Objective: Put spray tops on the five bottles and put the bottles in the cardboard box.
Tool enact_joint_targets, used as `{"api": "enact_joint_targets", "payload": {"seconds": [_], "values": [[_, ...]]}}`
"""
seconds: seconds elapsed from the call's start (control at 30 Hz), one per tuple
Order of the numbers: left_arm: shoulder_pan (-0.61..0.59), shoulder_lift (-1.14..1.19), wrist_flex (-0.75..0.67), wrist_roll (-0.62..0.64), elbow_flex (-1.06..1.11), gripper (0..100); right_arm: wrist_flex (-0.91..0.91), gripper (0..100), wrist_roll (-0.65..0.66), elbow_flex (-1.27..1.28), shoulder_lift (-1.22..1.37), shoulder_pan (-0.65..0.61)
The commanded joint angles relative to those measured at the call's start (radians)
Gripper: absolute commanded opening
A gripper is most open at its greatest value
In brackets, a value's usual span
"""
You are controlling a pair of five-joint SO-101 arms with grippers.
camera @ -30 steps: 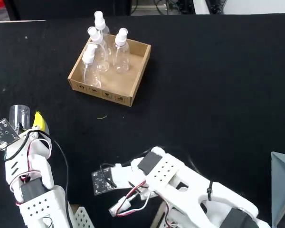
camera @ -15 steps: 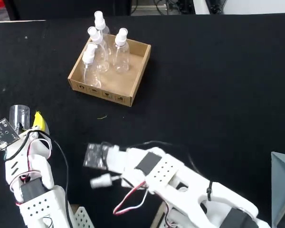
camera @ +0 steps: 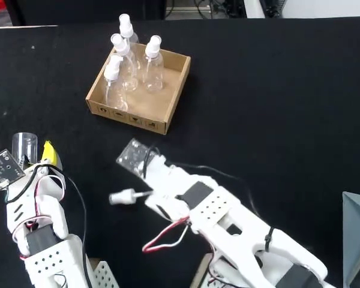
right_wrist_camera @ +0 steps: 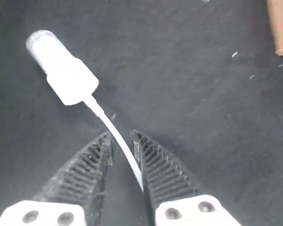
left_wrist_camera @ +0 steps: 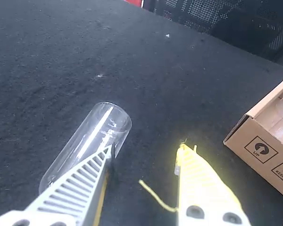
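Pinching the thin dip tube (right_wrist_camera: 114,133) rather than the head, the right hand (right_wrist_camera: 120,137) has its dark ribbed jaws closed on the spray top (right_wrist_camera: 62,70), which leaves the white collar and nozzle free to enter a bottle neck; in the high view the spray top (camera: 122,197) hangs sideways just above the counter (camera: 276,108), nozzle pointing away from the arm. The open bottle (left_wrist_camera: 89,137) is apart from it, near the left hand (left_wrist_camera: 145,150); the left hand's jaws are spread, one white and one yellow, and the bottle sits against the outer side of the white one, not clamped between them; it probably stands there to be steadied for capping. The bottle is clear, smooth-walled plastic, a plain cylinder with an open mouth, and it looks light enough to tip at a nudge. The tube is slim, white and seems slightly bowed, so it may flex under the grip. The cardboard box (camera: 179,84) is a shallow brown tray with low walls, well apart from both hands; four capped bottles (camera: 151,63) stand upright inside, clustered toward one corner, with bare floor left for the fifth. The counter is matte black cloth.
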Motion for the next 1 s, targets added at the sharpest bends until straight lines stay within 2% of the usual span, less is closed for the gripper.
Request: {"api": "enact_joint_targets", "payload": {"seconds": [0.0,0.27,0.47,0.6,0.8,0.97], "values": [[-0.01,-0.017,-0.025,-0.002,-0.008,20,-0.018,1.1,-0.04,-0.111,-0.021,0.044],[-0.012,-0.017,-0.02,-0.003,-0.008,20,0.041,1.9,-0.052,-0.236,0.131,0.046],[-0.013,-0.017,-0.018,-0.003,-0.012,20,0.249,15.8,-0.052,-0.39,0.154,0.046],[-0.015,-0.017,-0.017,-0.008,-0.013,20,0.313,15.9,-0.051,-0.456,0.154,0.046],[-0.061,-0.017,0.094,-0.008,-0.073,20,0.328,15.9,-0.046,-0.46,0.154,0.046],[-0.076,-0.008,0.104,-0.04,-0.113,23,0.382,15.9,-0.046,-0.455,0.154,0.058]]}}
